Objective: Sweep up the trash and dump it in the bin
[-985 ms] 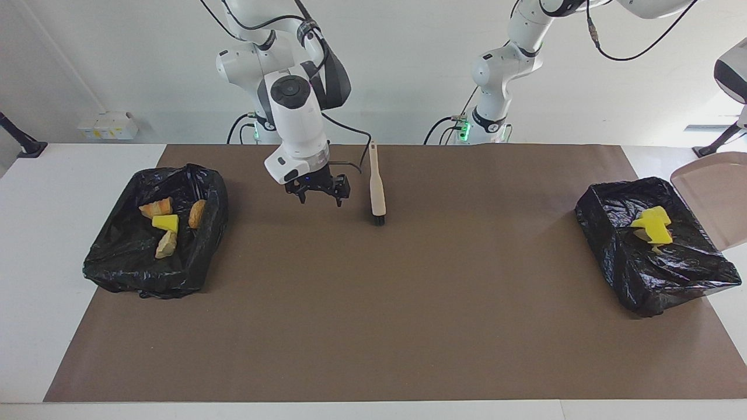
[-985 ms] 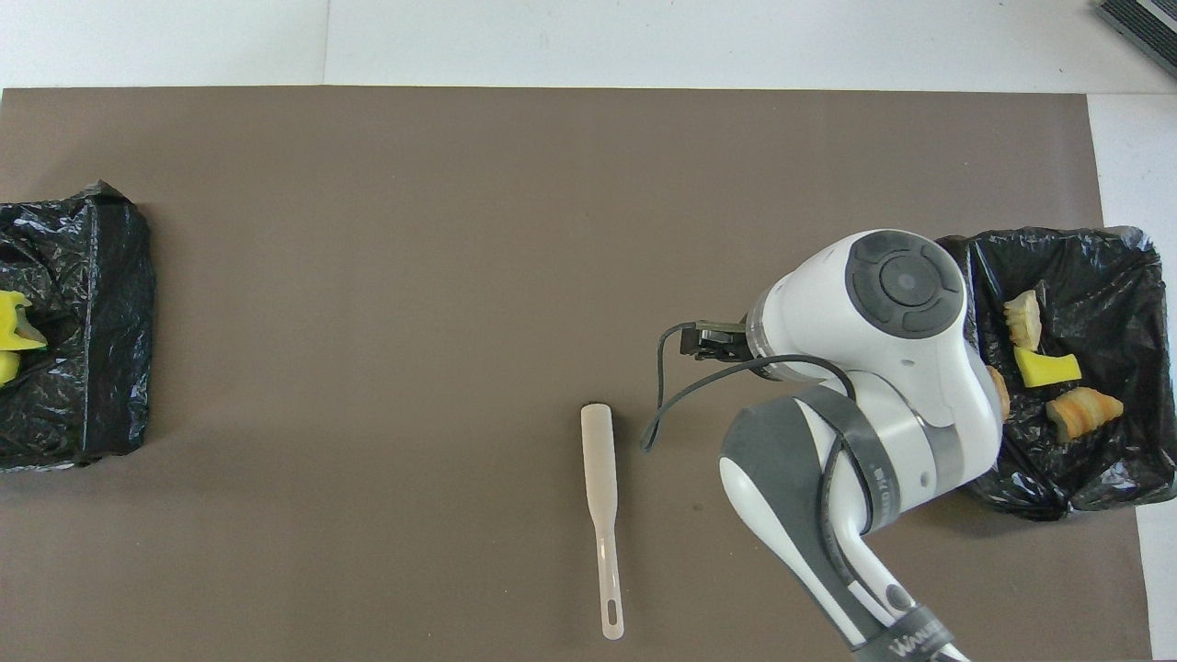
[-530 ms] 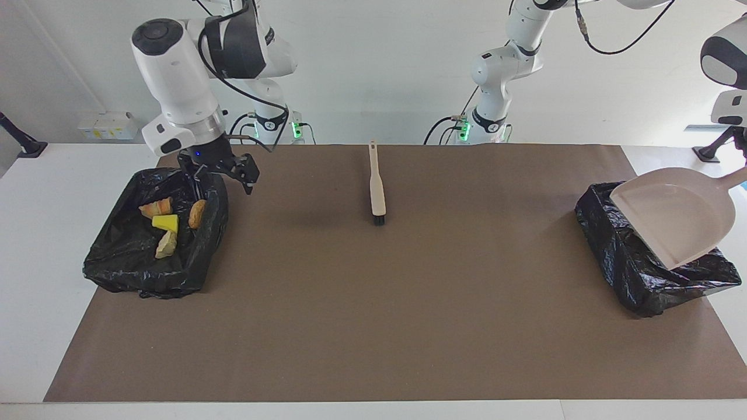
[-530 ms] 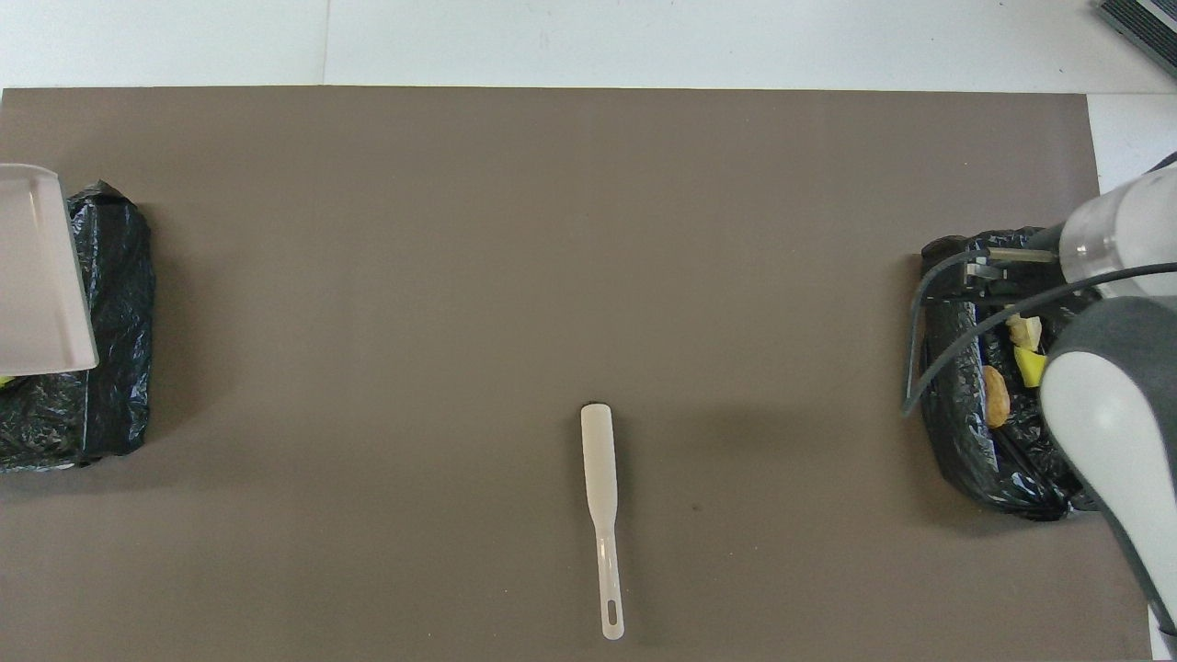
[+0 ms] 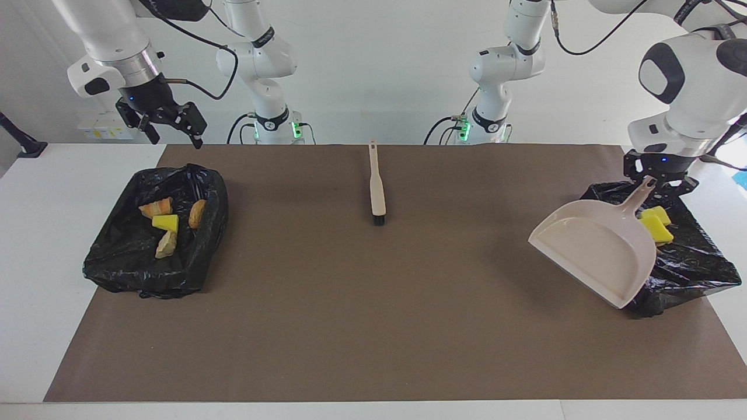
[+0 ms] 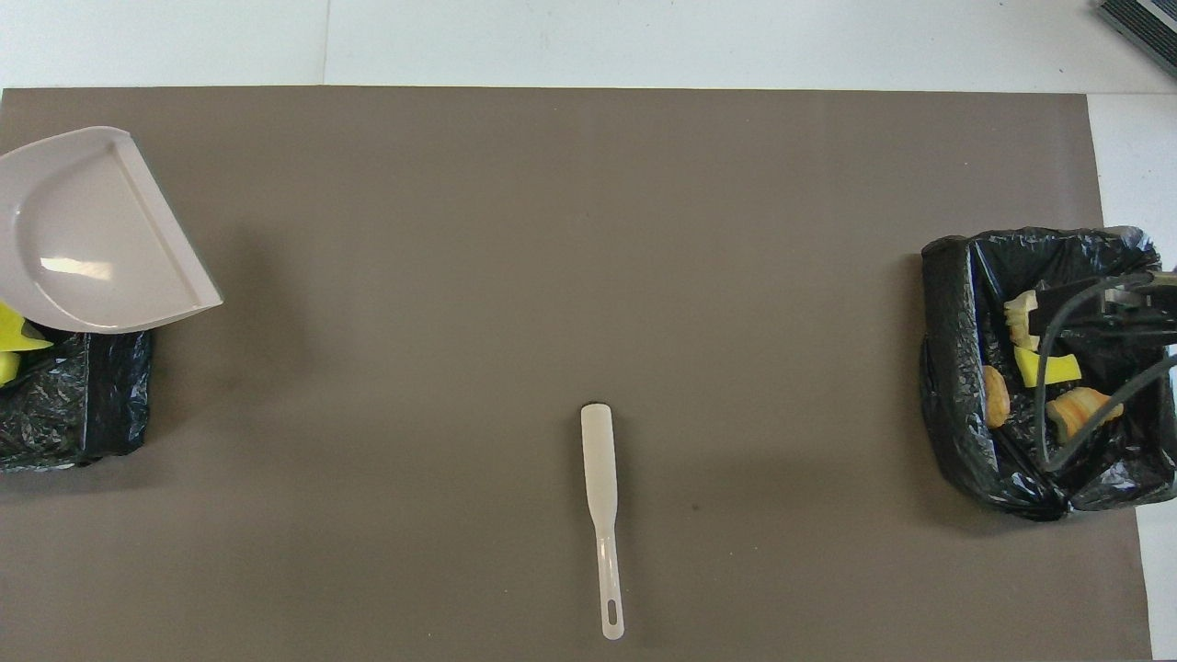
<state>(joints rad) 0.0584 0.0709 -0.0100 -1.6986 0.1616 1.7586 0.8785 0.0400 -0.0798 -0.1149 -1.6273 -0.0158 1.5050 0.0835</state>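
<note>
Trash chunks lie in two black-lined bins. The bin [image 5: 111,268] at the right arm's end holds orange-brown pieces [image 5: 156,207], a yellow chunk [image 5: 166,222] and a pale lump [image 5: 166,244]; they also show in the overhead view [image 6: 1048,368]. The bin [image 5: 694,268] at the left arm's end holds yellow chunks [image 5: 656,224]. My left gripper [image 5: 650,182] is shut on the handle of the beige dustpan [image 5: 595,251], held tilted and empty in the air over that bin's edge and the mat. My right gripper [image 5: 172,134] is open and empty, raised above the other bin.
The beige long-handled brush [image 5: 377,186] lies on the brown mat [image 5: 373,326] midway between the bins, bristles pointing away from the robots; it also shows in the overhead view [image 6: 602,515]. White table shows around the mat.
My right gripper has moved from beside the brush to the bin at its end and risen above it. My left arm has swung the dustpan over its bin toward the mat.
</note>
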